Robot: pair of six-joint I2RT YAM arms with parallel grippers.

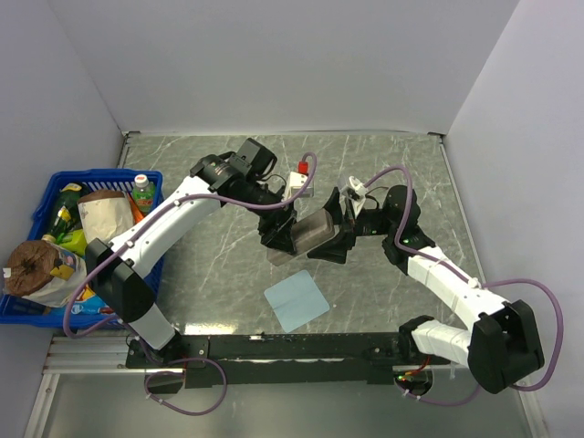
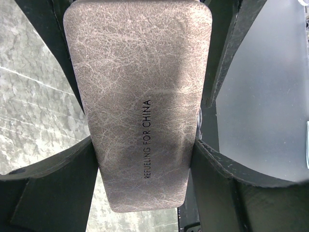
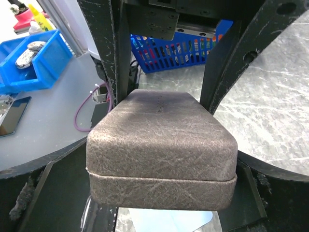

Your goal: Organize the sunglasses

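Note:
The sunglasses are out of view. The grey-brown case [image 1: 313, 232] is closed and held in the air above the table between both grippers. My left gripper [image 1: 285, 239] is shut on its left end; in the left wrist view the case [image 2: 145, 101], printed "REFUELING FOR CHINA", fills the gap between the fingers [image 2: 63, 164] of the gripper [image 2: 145, 63]. My right gripper [image 1: 341, 234] is closing on its right end; in the right wrist view the case [image 3: 161, 154] sits between the fingers [image 3: 270, 188] of the gripper [image 3: 166, 101], its lid seam closed.
A light blue square cloth [image 1: 296, 300] lies flat on the marble table below the case, and its edge shows in the right wrist view [image 3: 164, 224]. A blue basket [image 1: 91, 175] with bottles and bags stands at the left edge [image 3: 178, 48].

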